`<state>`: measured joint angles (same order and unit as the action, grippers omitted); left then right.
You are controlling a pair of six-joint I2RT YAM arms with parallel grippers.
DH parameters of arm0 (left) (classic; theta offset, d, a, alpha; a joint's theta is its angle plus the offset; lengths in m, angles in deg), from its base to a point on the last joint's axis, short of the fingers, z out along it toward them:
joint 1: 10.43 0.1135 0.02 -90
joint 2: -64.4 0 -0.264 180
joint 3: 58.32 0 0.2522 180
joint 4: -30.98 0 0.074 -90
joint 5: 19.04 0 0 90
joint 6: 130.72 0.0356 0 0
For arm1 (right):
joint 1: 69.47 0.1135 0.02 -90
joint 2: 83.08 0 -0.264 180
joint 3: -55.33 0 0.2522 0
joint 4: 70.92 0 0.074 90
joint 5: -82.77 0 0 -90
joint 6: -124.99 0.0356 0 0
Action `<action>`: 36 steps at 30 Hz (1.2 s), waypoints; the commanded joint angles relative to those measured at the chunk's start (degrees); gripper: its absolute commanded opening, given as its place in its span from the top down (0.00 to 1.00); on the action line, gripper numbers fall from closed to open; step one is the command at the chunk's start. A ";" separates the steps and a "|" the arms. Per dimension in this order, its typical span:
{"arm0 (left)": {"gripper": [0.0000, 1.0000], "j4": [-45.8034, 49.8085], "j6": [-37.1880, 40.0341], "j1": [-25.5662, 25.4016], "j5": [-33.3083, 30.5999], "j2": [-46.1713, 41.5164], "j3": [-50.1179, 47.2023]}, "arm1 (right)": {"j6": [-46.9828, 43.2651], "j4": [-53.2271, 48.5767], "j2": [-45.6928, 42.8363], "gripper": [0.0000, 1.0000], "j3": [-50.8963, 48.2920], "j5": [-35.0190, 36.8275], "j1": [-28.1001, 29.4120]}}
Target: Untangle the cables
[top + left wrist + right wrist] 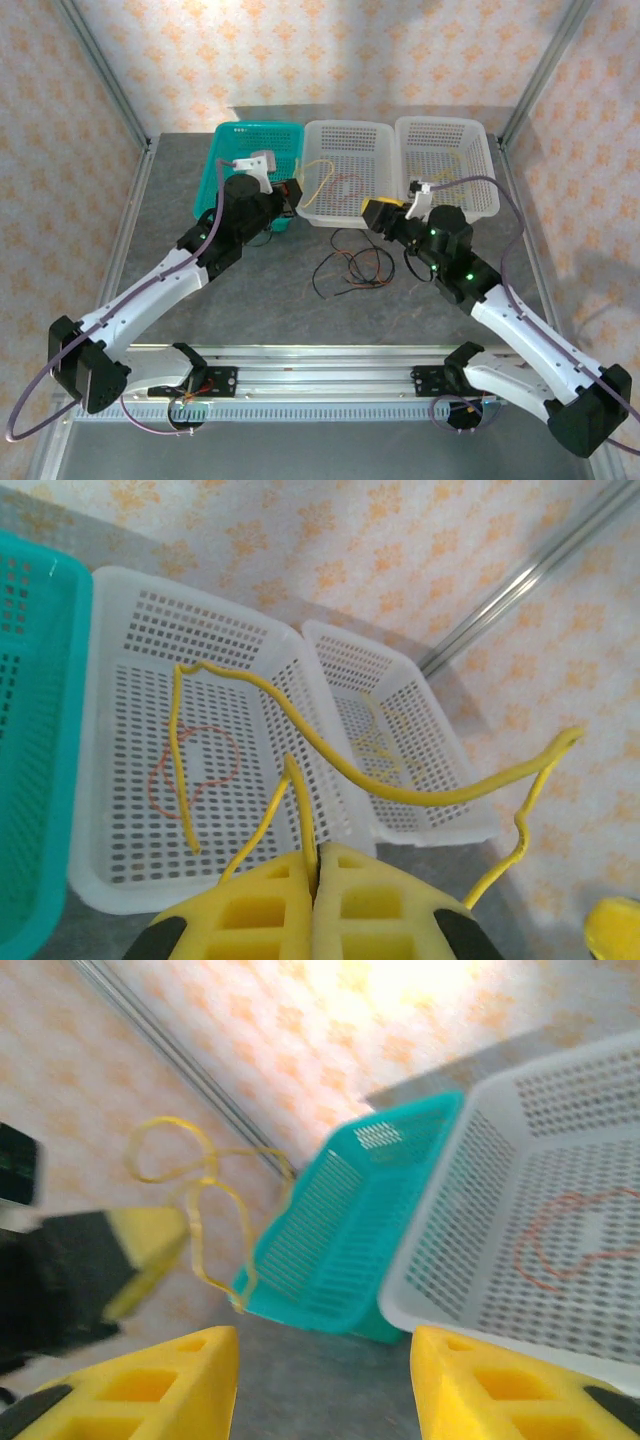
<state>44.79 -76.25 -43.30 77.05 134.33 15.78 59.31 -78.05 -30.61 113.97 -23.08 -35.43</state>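
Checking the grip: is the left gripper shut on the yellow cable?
Shut on it: the left gripper is closed tight, the yellow cable pinched between its fingers.

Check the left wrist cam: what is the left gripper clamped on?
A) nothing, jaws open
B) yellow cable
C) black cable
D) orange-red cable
B: the left gripper has its jaws closed together on the yellow cable, which runs up out of them and arcs over the white basket. The orange-red cable lies loose inside that basket.
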 commanded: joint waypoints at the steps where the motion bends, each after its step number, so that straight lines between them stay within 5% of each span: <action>1: 1.00 -5.86 -7.58 -0.22 -1.84 1.18 -0.58 | 6.09 11.86 0.38 0.52 -0.86 1.60 3.05; 7: 1.00 -9.75 -11.37 -1.76 -0.74 3.21 -1.09 | 8.34 16.73 3.47 0.51 0.45 6.57 6.81; 22: 1.00 -12.12 -12.97 -5.08 -0.20 4.34 -2.23 | 9.69 17.75 14.77 0.54 6.12 6.20 7.71; 36: 1.00 -11.93 -12.72 -6.17 -1.69 4.07 -3.56 | 9.78 10.09 20.23 0.95 10.59 10.31 7.71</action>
<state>34.61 -88.88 -49.09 76.41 138.82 12.59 69.23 -66.70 -10.70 122.32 -14.43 -28.00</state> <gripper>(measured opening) 0.049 0.070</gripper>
